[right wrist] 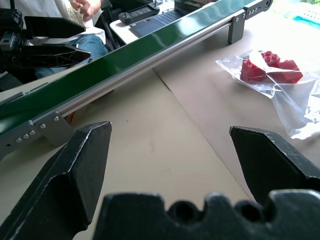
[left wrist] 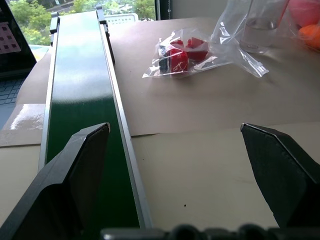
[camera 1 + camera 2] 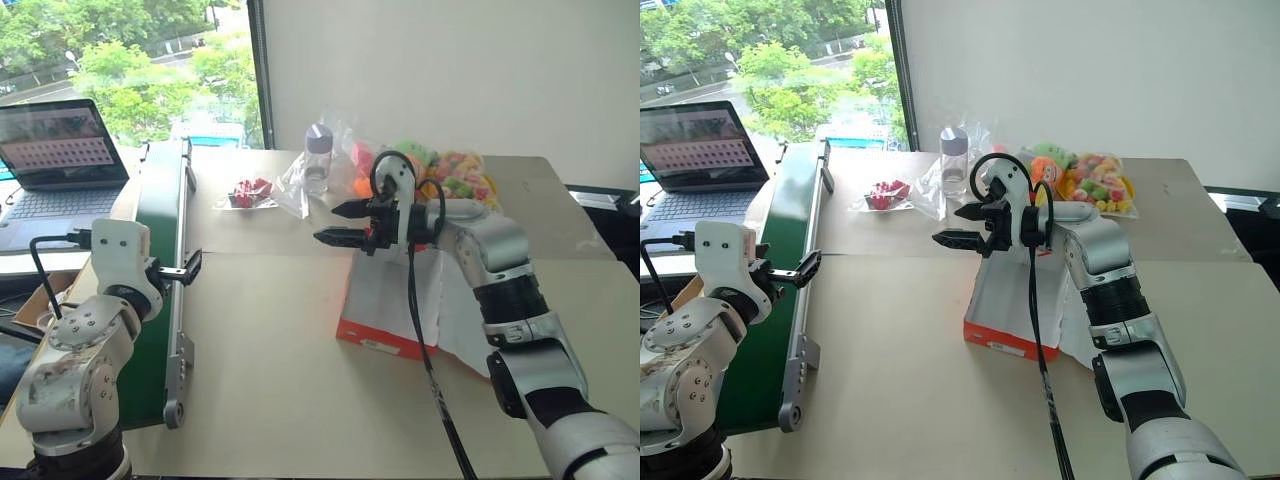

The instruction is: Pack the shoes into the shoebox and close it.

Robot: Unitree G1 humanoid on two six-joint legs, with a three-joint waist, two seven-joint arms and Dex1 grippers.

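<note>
- Lying open near the table's right side, the shoebox (image 3: 395,300) leaves bare tabletop (image 3: 270,380) between it and the green conveyor (image 3: 160,260).
- Right gripper (image 3: 340,224) hovers above the box, fingers spread, empty.
- Left gripper (image 3: 192,266) spread over the conveyor, empty.

A robotics test lab in an office room: a cardboard-covered worktable (image 3: 280,400) carries a narrow green conveyor belt (image 3: 160,260); an open black laptop (image 3: 55,160) sits beside a large window (image 3: 130,70)
</note>
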